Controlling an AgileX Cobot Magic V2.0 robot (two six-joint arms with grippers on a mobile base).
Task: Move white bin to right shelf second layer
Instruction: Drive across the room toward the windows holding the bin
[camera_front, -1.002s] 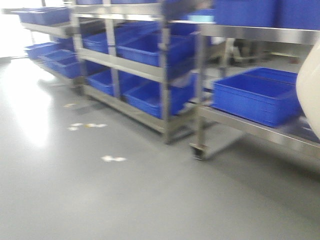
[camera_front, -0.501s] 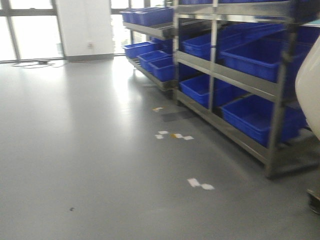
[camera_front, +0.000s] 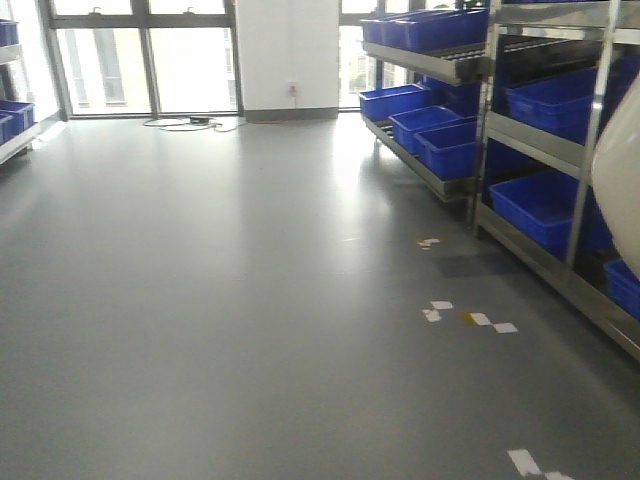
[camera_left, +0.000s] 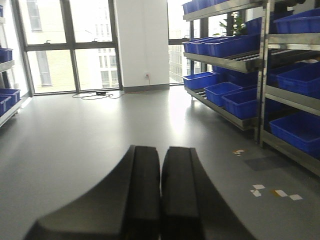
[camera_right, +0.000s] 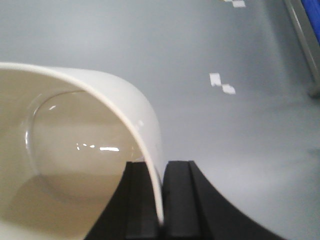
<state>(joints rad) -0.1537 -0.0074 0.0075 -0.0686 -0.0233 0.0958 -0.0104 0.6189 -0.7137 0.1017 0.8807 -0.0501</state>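
My right gripper (camera_right: 160, 170) is shut on the rim of the white bin (camera_right: 75, 150), one finger inside the wall and one outside. I hold the bin in the air above the grey floor; its empty inside faces the right wrist camera. In the front view only a curved piece of the bin (camera_front: 620, 190) shows at the right edge. My left gripper (camera_left: 161, 155) is shut and empty, its two black fingers pressed together over the floor. Steel racks (camera_front: 590, 120) stand at the right; a roller level (camera_front: 450, 62) holds blue crates. I cannot tell which level is the second layer.
Blue crates (camera_front: 440, 145) fill the rack levels at the right. Another rack with blue crates (camera_front: 12, 115) stands at the far left. White tape marks (camera_front: 470, 318) lie on the floor. Windows (camera_front: 150, 60) and a cable (camera_front: 190, 122) are at the far wall.
The front view has swung to the left: the racks slid from the middle to the right edge, and the open floor and windows came into view. The bin stays at the right edge.
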